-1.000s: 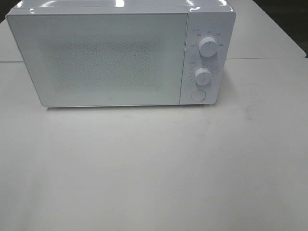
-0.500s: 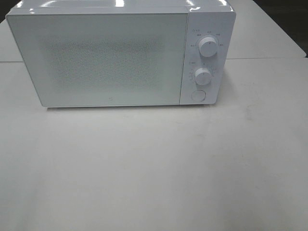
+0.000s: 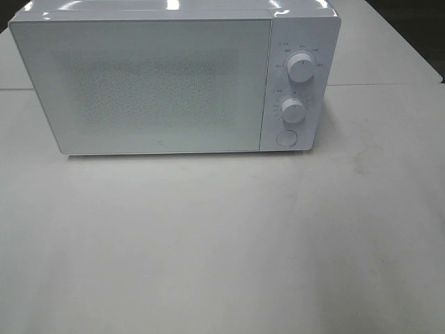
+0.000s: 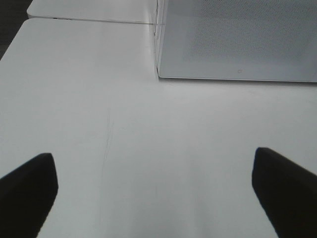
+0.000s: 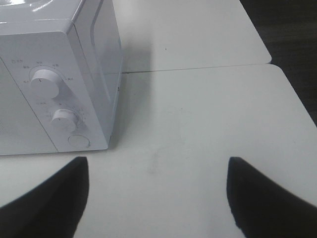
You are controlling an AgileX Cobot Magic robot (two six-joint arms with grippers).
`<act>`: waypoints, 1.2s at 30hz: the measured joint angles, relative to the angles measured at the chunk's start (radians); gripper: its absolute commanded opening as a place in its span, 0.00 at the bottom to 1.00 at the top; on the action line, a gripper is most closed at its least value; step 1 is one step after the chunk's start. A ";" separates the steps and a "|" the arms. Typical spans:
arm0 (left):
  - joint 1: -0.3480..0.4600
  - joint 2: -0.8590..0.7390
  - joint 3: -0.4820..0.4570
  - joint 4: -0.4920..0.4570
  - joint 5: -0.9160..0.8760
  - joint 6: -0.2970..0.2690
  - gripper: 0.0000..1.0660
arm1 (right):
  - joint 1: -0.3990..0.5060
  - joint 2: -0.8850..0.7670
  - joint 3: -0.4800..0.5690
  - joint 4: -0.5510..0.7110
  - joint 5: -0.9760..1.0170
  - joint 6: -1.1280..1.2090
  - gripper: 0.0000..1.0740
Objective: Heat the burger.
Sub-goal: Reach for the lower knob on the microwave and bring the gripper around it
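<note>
White tabletop (image 3: 222, 243) fills the lower half of my overhead view, bare and matte, with a faint seam (image 3: 389, 85) crossing it behind the appliance at upper right.

I cannot tell where the burger is, or how it looks: none of my three feeds shows it. The only place it could sit unseen is behind the microwave (image 3: 299, 28) door (image 3: 146, 83), which is shut, and its pale speckled panel lets nothing through.

That microwave takes up the upper part of the overhead frame, white all over. Its control strip runs down the right side: an upper knob (image 3: 300, 67), a lower knob (image 3: 293, 110) just beneath it, and a round button (image 3: 286, 138) at the bottom.

Neither arm shows in the overhead view. On the left wrist feed, the left gripper (image 4: 152, 151) hangs over bare table in front of the door's corner, dark fingers (image 4: 27, 191) spread wide with nothing between them. On the right wrist feed, the right gripper (image 5: 157, 159) is likewise spread and empty, near the control-panel corner, touching nothing.
</note>
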 measured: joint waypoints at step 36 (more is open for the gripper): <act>0.000 0.000 0.000 0.000 0.000 0.000 0.95 | 0.000 0.509 0.203 0.004 -0.853 -0.032 0.69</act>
